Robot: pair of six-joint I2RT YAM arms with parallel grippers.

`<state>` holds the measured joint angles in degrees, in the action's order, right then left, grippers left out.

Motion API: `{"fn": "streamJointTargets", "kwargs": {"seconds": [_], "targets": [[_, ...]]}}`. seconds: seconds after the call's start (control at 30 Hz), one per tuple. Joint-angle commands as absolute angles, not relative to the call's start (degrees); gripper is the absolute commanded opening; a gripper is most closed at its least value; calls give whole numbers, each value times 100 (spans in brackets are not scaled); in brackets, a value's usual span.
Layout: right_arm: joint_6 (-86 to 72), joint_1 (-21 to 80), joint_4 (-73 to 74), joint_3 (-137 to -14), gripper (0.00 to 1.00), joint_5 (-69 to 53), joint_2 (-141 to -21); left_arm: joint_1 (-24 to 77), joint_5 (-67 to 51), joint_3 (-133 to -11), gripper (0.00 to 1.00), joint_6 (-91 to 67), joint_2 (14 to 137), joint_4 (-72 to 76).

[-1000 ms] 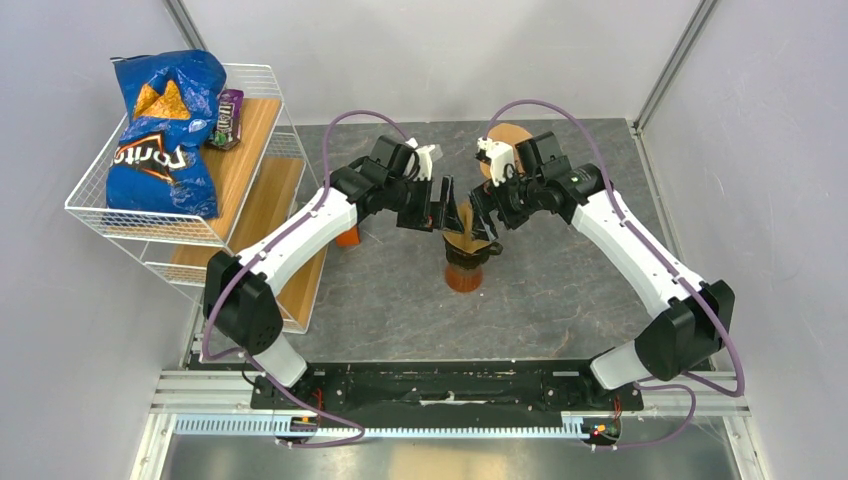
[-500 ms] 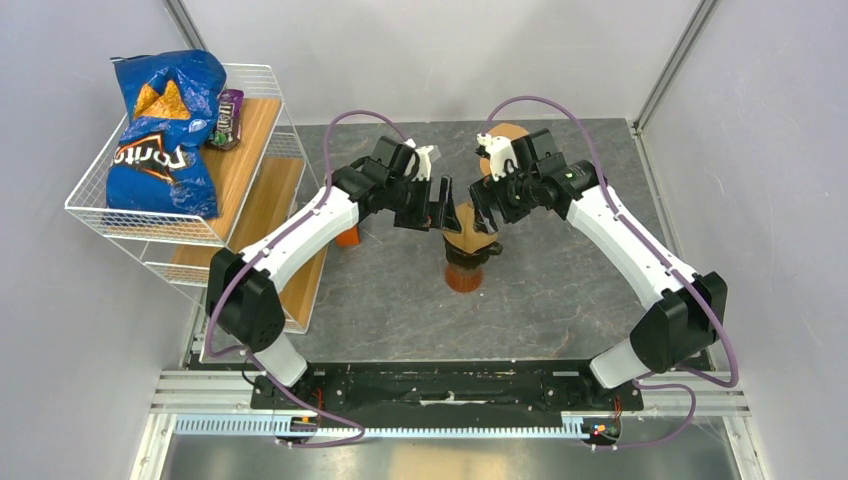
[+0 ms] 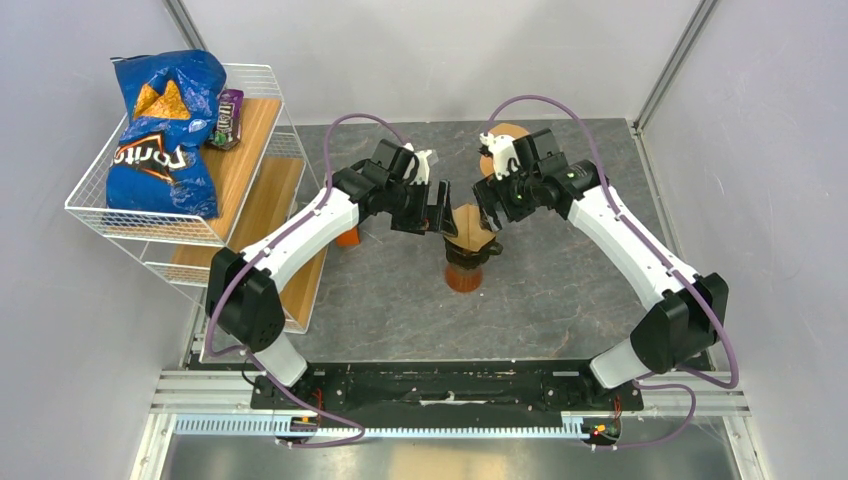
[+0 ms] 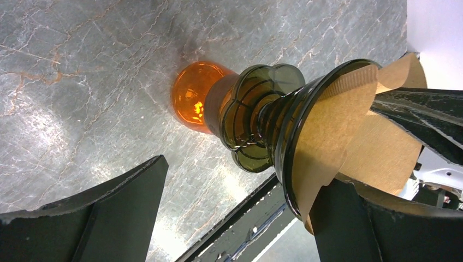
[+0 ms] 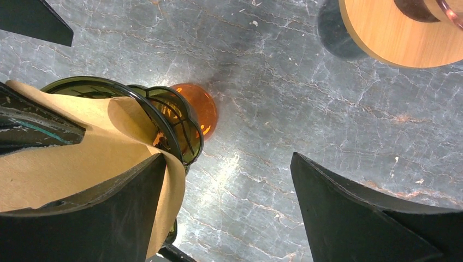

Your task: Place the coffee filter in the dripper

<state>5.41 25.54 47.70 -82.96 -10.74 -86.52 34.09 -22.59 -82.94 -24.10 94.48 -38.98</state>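
Observation:
The dark olive glass dripper (image 4: 273, 117) stands on an orange glass vessel (image 4: 191, 101) at the table's middle (image 3: 464, 262). The brown paper coffee filter (image 4: 338, 123) sits in the dripper's cone, its edges flaring out over the rim (image 5: 82, 153). My left gripper (image 4: 240, 218) is open beside the dripper, and one finger (image 4: 377, 224) touches the filter's overhanging edge. My right gripper (image 5: 229, 218) is open too, with one finger (image 5: 93, 218) pressed against the filter's flap on the opposite side. From above, both grippers (image 3: 437, 208) (image 3: 490, 212) flank the filter (image 3: 470, 225).
A white wire rack (image 3: 255, 75) at the left holds a blue chips bag (image 3: 165, 130) and a purple candy pack (image 3: 230, 112) over wooden shelves. An orange object (image 3: 347, 237) lies under the left arm. A round wooden disc (image 5: 398, 38) sits behind the right gripper.
The filter stood upright between the grippers and still sticks up from the dripper's cone. The right gripper has drawn slightly away from the dripper's rim. The right jaws narrowed slightly.

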Motion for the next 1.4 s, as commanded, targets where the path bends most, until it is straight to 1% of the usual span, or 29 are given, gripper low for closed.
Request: {"fn": "streamJointTargets", "kwargs": {"seconds": [0.0, 0.53, 0.77, 0.9, 1.03, 1.37], "targets": [[684, 2539, 4784, -8247, 93, -997, -8423, 3384, -2147, -8228, 98, -2165, 9344, -3893], [738, 2542, 4641, -7938, 92, -1077, -8411, 3385, -2074, -8209, 98, -2118, 9355, -3902], [747, 2534, 4641, -8056, 93, -1186, -8406, 3386, -2128, -8257, 98, -2108, 9351, -3902], [747, 2537, 4676, -8228, 95, -1465, -8320, 3401, -2390, -8361, 98, -2179, 9227, -3804], [740, 2545, 4581, -8278, 96, -1719, -8191, 3412, -2410, -8518, 99, -2215, 9143, -3739], [719, 2553, 4560, -8357, 96, -1886, -8074, 3428, -2584, -8675, 99, -2230, 9066, -3709]]}}
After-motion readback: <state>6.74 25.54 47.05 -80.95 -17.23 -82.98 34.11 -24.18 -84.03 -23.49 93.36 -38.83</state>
